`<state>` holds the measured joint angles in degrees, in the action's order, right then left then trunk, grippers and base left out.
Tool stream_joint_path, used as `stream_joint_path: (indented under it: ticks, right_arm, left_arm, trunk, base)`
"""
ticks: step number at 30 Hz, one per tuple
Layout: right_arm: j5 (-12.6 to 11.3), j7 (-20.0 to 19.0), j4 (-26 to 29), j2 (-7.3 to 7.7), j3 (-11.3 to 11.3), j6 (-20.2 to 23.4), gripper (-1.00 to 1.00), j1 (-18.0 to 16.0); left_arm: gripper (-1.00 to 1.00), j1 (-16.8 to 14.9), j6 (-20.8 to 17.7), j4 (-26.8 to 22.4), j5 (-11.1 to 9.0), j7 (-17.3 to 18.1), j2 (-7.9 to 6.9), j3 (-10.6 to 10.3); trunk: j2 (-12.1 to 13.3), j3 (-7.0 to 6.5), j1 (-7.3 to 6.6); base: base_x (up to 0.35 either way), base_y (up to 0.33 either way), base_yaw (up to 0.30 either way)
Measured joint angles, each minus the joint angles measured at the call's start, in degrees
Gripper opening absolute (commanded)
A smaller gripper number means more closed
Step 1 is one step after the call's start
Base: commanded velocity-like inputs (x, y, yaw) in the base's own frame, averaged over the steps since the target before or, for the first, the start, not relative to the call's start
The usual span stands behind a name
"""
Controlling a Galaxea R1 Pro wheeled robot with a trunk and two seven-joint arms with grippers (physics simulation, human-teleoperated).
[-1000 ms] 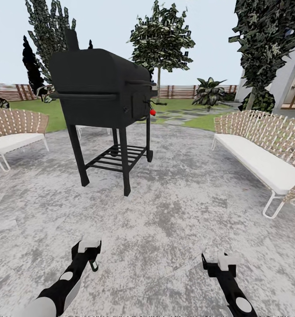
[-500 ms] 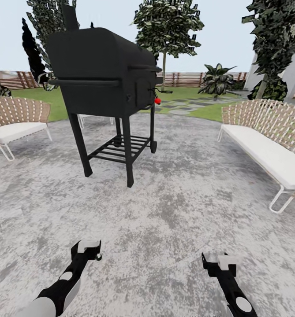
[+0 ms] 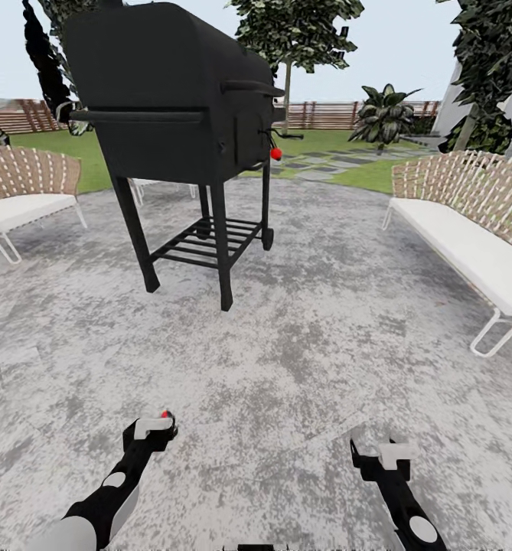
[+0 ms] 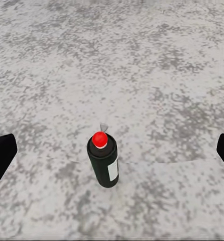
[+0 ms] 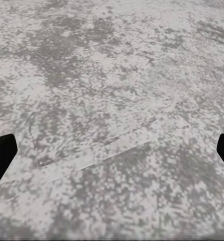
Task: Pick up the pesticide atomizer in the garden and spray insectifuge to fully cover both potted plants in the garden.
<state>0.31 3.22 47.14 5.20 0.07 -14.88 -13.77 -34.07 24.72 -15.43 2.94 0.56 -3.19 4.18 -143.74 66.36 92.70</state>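
Left gripper (image 3: pixel 154 428), lower left of the head view: fingers spread wide and holding nothing; in the left wrist view their dark tips (image 4: pixel 1 155) sit at the two side edges. Between and beyond them stands the spray bottle (image 4: pixel 103 163), a dark green cylinder with a pale label patch and a red cap, upright on the grey speckled paving (image 4: pixel 157 65), apart from both fingers. Its long axis is vertical, roughly in line with the camera's gaze, so it is seen nearly end-on. In the head view only a red dot (image 3: pixel 164 414) at the gripper's tip marks it.

Right gripper (image 3: pixel 378 451), lower right of the head view: likewise spread and empty, above bare paving (image 5: pixel 112 100). The left arm is judged the nearer one, and the coming move a descent and closure around the bottle's body.

Background: black barbecue (image 3: pixel 171 107), upper left; white-cushioned bench (image 3: pixel 470 245), right edge; lawn (image 3: pixel 363 174) and slatted fence (image 3: pixel 324 113) beyond.

Hard to make out: the bottle's trigger head, apart from a small pale tip behind the cap. The speckled potted plants cannot be identified.
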Motion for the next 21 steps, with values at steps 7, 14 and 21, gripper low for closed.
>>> stream_joint_path:
  ticks: [7,14,21]
  right_arm:
    - [0.00,0.00,-0.03,0.01,-0.04,0.00,1.00,0.00]
    - [0.00,0.00,-0.04,0.04,-0.05,0.00,1.00,0.00]
    - [0.00,0.00,-0.07,0.03,-0.05,0.02,1.00,0.00]
  left_arm:
    - [1.00,0.00,-0.03,0.04,0.00,0.00,-0.01,0.02]
    - [1.00,0.00,0.03,0.02,0.00,0.00,0.00,0.02]
    - [1.00,0.00,0.04,0.04,0.00,0.00,-0.08,0.02]
  trunk:
    - [-0.09,2.17,0.18]
    - [-0.19,4.36,0.36]
    - [-0.28,6.55,0.54]
  base:
    - [0.000,0.000,0.000]
    - [0.000,0.000,0.000]
    - [0.000,0.000,0.000]
